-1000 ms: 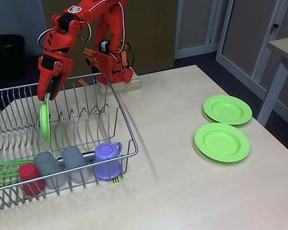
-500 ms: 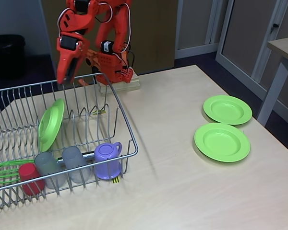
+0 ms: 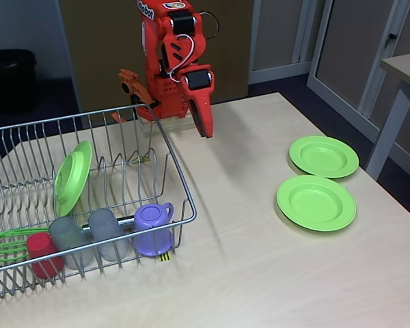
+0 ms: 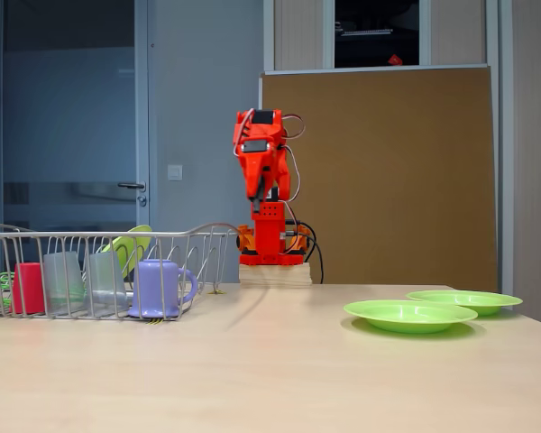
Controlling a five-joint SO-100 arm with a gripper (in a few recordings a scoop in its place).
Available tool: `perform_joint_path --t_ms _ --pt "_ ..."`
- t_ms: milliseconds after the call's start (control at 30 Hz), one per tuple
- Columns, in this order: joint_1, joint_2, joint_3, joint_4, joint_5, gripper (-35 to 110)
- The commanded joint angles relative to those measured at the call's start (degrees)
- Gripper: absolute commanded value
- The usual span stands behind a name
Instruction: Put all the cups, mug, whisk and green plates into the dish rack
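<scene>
The silver wire dish rack [image 3: 172, 152] stands at the left. In it one green plate [image 3: 72, 176] leans on edge against the prongs. Along its front lie the green whisk [image 3: 5, 244], a red cup [image 3: 42, 251], two grey cups [image 3: 68, 236] [image 3: 106, 229] and the purple mug [image 3: 154, 227]. Two more green plates [image 3: 324, 156] [image 3: 316, 202] lie flat on the table at the right. My orange gripper [image 3: 205, 130] hangs over the table just right of the rack's back corner, pointing down. Its fingers look together with nothing in them. It also shows in front of the arm's base [image 4: 256, 200].
The arm's base [image 3: 165, 109] sits on a wooden block at the table's back edge. Bare tabletop lies between the rack and the two plates. A second table's leg [image 3: 389, 130] stands beyond the right edge. The rack [image 4: 90, 236] and the plates [image 4: 410, 313] show side-on.
A second ago my gripper held the green plate over the rack. It let the plate go, which now leans in the prongs. The arm has since swung right, out of the rack.
</scene>
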Motion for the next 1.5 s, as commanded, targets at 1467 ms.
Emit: perform_joint_path --t_ms 1467 --pt "-28.8 -78.3 -48.8 -14.6 10.5 31"
